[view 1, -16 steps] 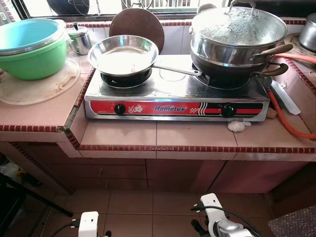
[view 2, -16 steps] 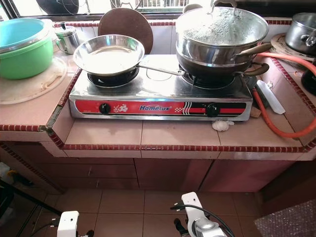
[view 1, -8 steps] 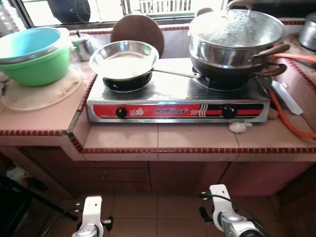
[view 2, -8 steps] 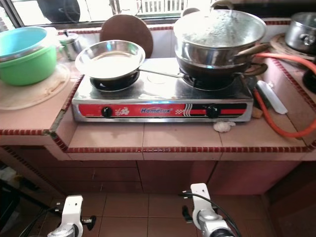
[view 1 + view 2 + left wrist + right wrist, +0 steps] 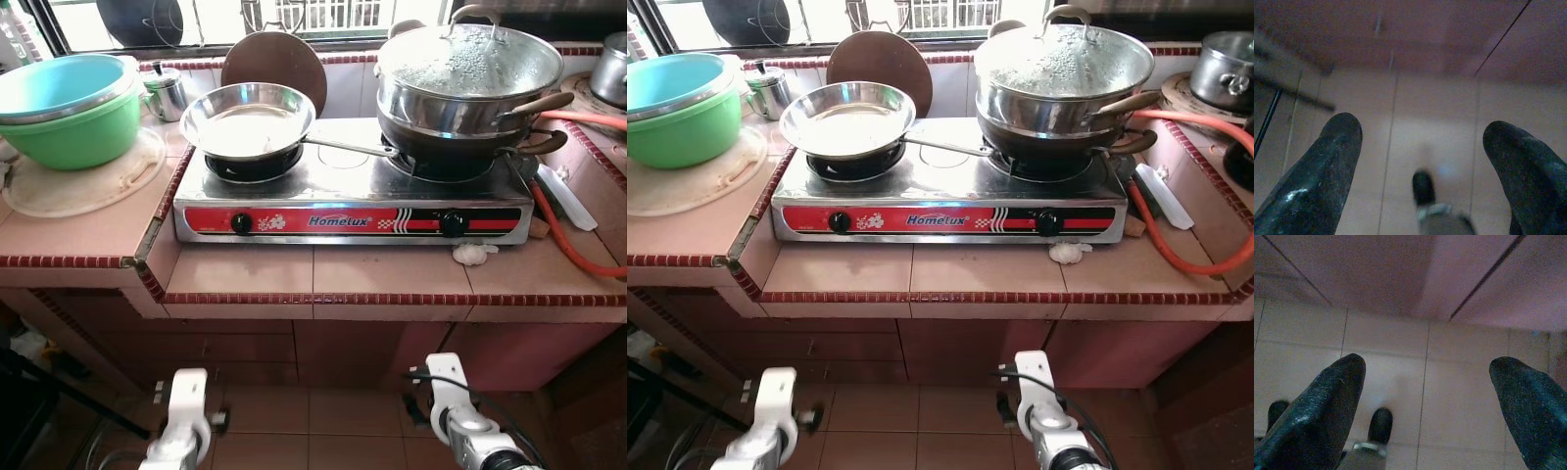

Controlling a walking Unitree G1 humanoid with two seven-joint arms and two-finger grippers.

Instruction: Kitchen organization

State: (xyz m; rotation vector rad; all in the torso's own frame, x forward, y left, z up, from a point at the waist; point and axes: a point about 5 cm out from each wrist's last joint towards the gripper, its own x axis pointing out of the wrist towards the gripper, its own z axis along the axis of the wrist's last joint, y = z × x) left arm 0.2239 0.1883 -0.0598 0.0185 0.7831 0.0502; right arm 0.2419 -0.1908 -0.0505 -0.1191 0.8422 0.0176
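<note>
A two-burner gas stove (image 5: pixel 353 201) sits on the pink tiled counter (image 5: pixel 245 269). A steel frying pan (image 5: pixel 247 119) rests on its left burner. A lidded steel pot (image 5: pixel 468 73) is stacked on a dark wok over the right burner. Stacked teal and green bowls (image 5: pixel 67 110) stand at the left on a white board (image 5: pixel 83 181). Both arms hang low in front of the counter. My left gripper (image 5: pixel 1422 147) is open over the floor tiles, and my right gripper (image 5: pixel 1425 387) is open too, holding nothing.
A small steel kettle (image 5: pixel 167 88) and a round brown board (image 5: pixel 274 59) lean at the back by the window. An orange gas hose (image 5: pixel 568 235) and a knife (image 5: pixel 558 191) lie right of the stove. A garlic bulb (image 5: pixel 472 254) lies in front of it. Cabinet fronts below.
The head camera has shifted slightly, and both arms have come up a little higher at the bottom of the eye views. Things on the counter stay put.
</note>
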